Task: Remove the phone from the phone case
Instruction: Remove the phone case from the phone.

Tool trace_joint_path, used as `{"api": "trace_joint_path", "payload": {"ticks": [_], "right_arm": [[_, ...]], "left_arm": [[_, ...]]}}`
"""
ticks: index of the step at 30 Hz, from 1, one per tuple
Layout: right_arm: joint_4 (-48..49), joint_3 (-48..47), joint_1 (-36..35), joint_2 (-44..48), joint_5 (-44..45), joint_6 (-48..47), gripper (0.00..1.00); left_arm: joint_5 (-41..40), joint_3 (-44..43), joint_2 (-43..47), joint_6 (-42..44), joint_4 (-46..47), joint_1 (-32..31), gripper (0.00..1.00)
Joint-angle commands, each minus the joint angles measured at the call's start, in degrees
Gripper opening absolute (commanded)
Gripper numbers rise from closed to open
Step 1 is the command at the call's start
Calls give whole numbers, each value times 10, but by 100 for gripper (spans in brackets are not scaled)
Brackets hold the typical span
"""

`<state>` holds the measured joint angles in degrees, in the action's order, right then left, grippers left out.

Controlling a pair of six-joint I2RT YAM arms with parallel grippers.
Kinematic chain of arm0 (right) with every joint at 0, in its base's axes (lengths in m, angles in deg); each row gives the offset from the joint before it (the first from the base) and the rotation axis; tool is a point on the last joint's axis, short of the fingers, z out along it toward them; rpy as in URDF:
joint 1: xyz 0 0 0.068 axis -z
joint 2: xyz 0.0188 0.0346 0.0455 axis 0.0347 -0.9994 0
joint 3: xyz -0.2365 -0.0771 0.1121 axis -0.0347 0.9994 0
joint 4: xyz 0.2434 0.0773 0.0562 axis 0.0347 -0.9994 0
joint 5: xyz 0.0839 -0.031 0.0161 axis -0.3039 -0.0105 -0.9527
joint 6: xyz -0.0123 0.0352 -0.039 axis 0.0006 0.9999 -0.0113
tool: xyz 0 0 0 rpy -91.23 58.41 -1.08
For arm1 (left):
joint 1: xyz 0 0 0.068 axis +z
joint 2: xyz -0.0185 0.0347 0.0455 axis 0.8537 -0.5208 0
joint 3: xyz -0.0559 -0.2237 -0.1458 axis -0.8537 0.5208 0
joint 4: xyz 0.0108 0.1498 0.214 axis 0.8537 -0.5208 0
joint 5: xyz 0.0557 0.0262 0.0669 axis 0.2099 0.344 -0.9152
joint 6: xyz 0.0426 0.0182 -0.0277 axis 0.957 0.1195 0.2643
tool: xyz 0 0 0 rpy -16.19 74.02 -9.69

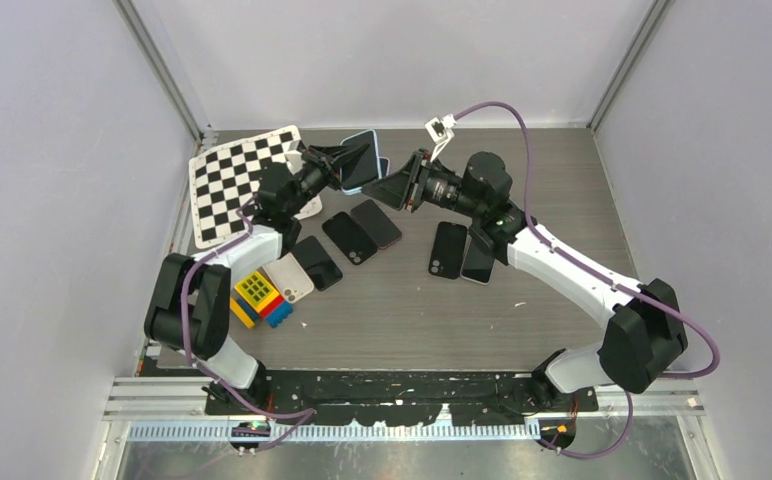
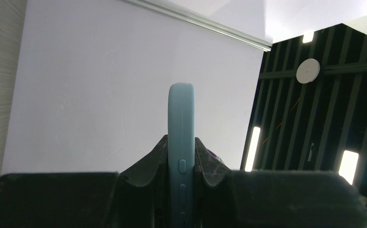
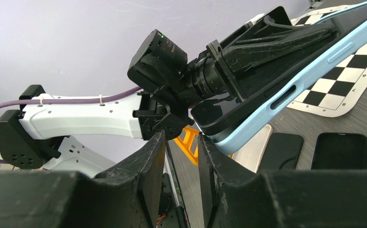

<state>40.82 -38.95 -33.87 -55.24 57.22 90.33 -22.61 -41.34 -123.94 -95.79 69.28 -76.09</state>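
We are at the part where the case has to be peeled off the phone (image 3: pixel 215 116). The phone sits inside the blue case (image 2: pixel 180 109). Both are up in the air above the far side of the desk (image 1: pixel 522 300), tipped at a slant.

The left end effector (image 2: pixel 180 152) is pinched on the case, with one finger on the front and one on the back. The right end effector (image 3: pixel 181 137) has its fingers close together with a small gap, and nothing is in that gap. It is just below the low corner of the phone, very near but not touching, as far as we can see.

We think the best way is to start at that corner. The right fingers should catch only the soft blue lip and not the dark glass. Then we pull the lip back slowly, away from the screen, so the corner pops free. After that we can do the next corner along the same edge.

The left side should hold tight and not twist. If it slips, the phone could drop onto the other phones (image 1: pixel 449 250) lying on the desk. Pulling too fast could make it jump out, so small, gentle pulls seem safest.
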Motion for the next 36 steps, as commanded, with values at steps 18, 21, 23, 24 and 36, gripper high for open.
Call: {"api": "trace_joint_path", "payload": {"ticks": [18, 21, 23, 24, 36], "right_arm": [[-89, -58, 28, -99, 123, 168, 58], [-77, -62, 39, -114, 109, 204, 58], [-73, -65, 45, -120, 105, 225, 58], [-73, -66, 46, -124, 102, 233, 58], [-46, -104, 48, -161, 43, 275, 35]], "left_arm": [[14, -27, 13, -92, 121, 2, 0], [22, -31, 17, -78, 122, 2, 0], [28, -34, 18, -71, 124, 2, 0], [34, -39, 18, -64, 126, 2, 0], [170, -94, 102, 265, -128, -6, 0]]}}
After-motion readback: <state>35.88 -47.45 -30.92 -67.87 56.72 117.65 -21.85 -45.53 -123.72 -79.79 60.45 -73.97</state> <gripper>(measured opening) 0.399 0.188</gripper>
